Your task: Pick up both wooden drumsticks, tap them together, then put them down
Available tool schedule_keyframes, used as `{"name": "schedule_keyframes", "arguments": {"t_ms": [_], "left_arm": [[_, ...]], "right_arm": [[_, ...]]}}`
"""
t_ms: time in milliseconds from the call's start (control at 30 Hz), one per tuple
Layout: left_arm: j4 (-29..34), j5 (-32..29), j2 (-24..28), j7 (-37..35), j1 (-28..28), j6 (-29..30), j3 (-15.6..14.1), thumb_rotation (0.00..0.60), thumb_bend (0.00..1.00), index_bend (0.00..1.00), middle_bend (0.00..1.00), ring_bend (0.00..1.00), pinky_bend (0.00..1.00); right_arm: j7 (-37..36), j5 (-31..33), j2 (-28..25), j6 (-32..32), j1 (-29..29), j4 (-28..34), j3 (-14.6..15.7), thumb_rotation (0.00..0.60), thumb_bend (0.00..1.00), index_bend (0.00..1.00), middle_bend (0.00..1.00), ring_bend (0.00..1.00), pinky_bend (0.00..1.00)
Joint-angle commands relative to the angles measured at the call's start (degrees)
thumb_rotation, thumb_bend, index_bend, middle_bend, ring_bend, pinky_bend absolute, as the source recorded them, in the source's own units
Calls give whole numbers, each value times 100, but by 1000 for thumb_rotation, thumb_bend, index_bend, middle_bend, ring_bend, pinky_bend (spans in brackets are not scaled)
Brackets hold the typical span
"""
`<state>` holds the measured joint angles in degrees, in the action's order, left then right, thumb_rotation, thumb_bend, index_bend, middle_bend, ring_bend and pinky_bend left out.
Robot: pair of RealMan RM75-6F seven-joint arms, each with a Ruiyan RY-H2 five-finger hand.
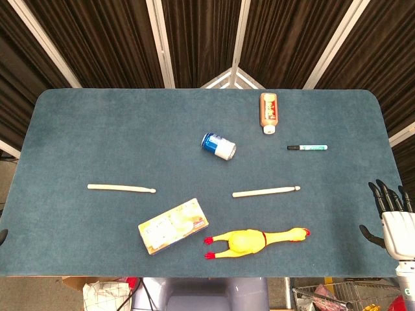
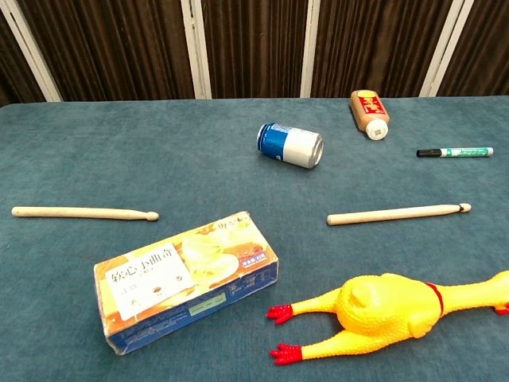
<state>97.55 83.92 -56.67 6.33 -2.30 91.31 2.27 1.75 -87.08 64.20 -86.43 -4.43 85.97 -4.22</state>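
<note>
Right hand (image 1: pixel 392 217) just off the table's (image 1: pixel 78 129) right edge near the front corner, fingers apart and pointing up, thumb out to the side, nothing held. Left hand out of sight in both views, apart from a dark bit at the table's far left front edge that cannot be identified. Nearest to the right hand, off to its left and slightly nearer the front: a yellow rubber chicken (image 1: pixel 256 240) lying flat, head end toward the hand. Further left and a little deeper onto the table: one drumstick (image 1: pixel 266 192), flat on the cloth, tip toward the hand. Ahead of the hand, toward the curtain: a green marker (image 1: pixel 308 148), then a brown bottle (image 1: pixel 268 111) on its side. Beyond the near drumstick: a blue can (image 1: pixel 218 146) on its side and a snack box (image 1: pixel 173 225). Farthest from the hand, across the table: the second drumstick (image 1: pixel 121 188), also flat, untouched.
</note>
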Motion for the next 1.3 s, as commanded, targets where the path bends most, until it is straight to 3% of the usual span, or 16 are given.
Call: {"name": "schedule_keyframes", "arguments": {"t_ms": [33, 333, 600, 967, 1300], "left_arm": [[8, 11, 0, 19, -4, 5, -8, 600, 385, 74, 0, 0, 0], [21, 168, -41, 66, -28, 112, -41, 600, 385, 71, 0, 0, 0], [8, 77, -54, 65, -14, 52, -17, 600, 385, 71, 0, 0, 0], [-1, -86, -83, 131, 34, -59, 37, 600, 385, 71, 0, 0, 0], [-35, -230, -80, 123, 42, -112, 78, 600, 385, 70, 0, 0, 0]], "right_arm": [[15, -10, 8, 0, -1, -4, 7, 600, 236, 0, 63, 151, 0], [33, -48, -55, 58, 1, 53, 68, 600, 236, 9, 63, 151, 0], [-140, -1, 14, 392, -165, 360, 74, 600, 236, 89, 112, 152, 0], [259, 286, 146, 1813, -1226, 914, -283, 600, 236, 205, 197, 214, 0], [1194, 1375, 855, 3112, -2210, 459, -644, 600, 235, 252, 258, 246, 0]]}}
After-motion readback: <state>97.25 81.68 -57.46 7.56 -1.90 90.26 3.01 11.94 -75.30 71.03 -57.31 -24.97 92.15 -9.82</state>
